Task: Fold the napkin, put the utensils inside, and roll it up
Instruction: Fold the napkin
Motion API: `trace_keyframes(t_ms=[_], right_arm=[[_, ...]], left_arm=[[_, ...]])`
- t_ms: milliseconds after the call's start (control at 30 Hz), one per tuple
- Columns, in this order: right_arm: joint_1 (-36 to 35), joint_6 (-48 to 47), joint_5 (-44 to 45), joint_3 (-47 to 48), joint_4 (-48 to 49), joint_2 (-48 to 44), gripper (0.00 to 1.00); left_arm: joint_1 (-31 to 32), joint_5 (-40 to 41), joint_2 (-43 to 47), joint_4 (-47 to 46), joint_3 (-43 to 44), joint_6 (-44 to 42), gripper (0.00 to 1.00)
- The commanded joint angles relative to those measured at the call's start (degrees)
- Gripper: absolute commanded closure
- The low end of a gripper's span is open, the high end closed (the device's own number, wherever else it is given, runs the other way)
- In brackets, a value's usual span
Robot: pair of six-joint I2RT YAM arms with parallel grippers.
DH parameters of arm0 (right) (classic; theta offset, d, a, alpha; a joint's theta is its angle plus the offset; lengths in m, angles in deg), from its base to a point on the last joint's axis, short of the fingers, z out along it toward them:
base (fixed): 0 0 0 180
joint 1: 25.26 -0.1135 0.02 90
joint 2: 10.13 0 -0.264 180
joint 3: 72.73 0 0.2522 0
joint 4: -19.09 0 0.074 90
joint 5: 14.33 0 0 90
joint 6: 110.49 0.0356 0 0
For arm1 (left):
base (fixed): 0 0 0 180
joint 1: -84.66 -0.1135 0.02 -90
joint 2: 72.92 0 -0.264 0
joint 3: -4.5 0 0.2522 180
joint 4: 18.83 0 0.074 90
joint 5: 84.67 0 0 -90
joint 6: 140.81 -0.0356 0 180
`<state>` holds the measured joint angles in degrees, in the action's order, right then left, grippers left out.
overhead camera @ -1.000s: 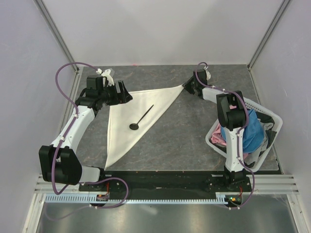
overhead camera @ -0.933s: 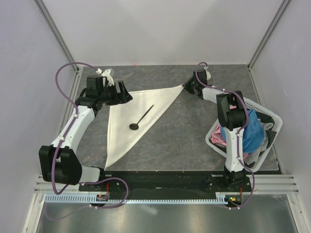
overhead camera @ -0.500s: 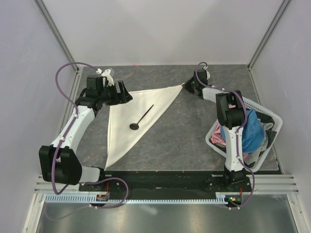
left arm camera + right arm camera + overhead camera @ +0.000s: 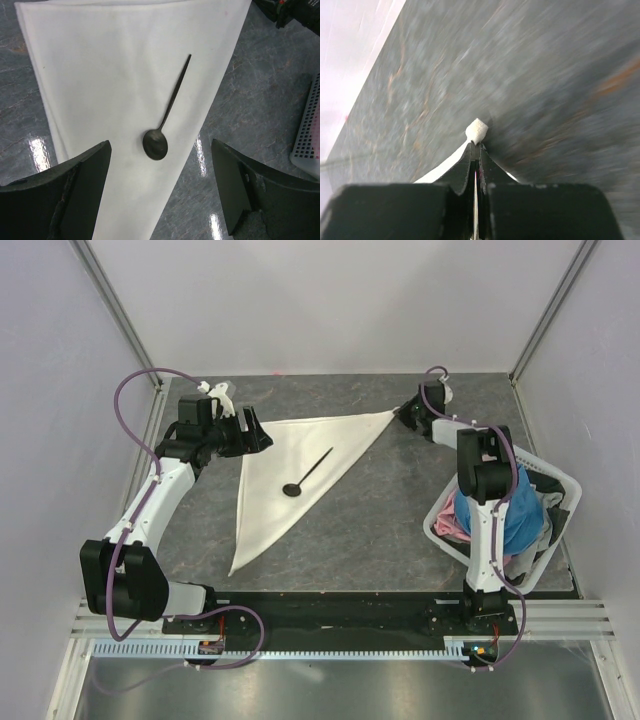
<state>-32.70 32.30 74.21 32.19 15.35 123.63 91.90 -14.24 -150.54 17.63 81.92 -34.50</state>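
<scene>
Top camera looks down from behind; 2 wrist cameras face close onto the same cream-white cloth napkin (image 4: 265, 470).

One napkin (image 4: 268, 465), one spoon (image 4: 312, 470), one basket (image 4: 560, 476)

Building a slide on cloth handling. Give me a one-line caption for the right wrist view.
Right hand pinched shut on a corner of the cream napkin, grey marbled table blurred behind.

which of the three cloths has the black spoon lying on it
The cream-white napkin, spread as a flat triangle, carries the slim black spoon; the blue cloth and pink cloth sit bunched in the white basket.
</scene>
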Motion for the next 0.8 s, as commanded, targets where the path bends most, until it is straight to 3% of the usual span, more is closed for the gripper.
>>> trace_keyframes(t_ms=[0,200,400,767], right_arm=[[4.4,-1.7,2.9,-1.2,1.8,-4.6,1.00],[5.9,-5.4,-2.5,-0.8,6.2,-6.6,1.00],[4.0,-6.5,-8.6,-6.2,15.4,-12.0,1.00],[-7.8,-10.1,-15.2,-15.8,18.6,-19.8,1.00]], left_arm=[[0.0,0.1,-0.2,-0.3,0.2,-2.8,0.12],[-0.1,0.3,0.3,-0.3,0.2,-2.8,0.12],[0.0,0.2,0.7,-0.3,0.2,-2.8,0.12],[0.0,-0.7,1.4,-0.4,0.4,-2.3,0.12]])
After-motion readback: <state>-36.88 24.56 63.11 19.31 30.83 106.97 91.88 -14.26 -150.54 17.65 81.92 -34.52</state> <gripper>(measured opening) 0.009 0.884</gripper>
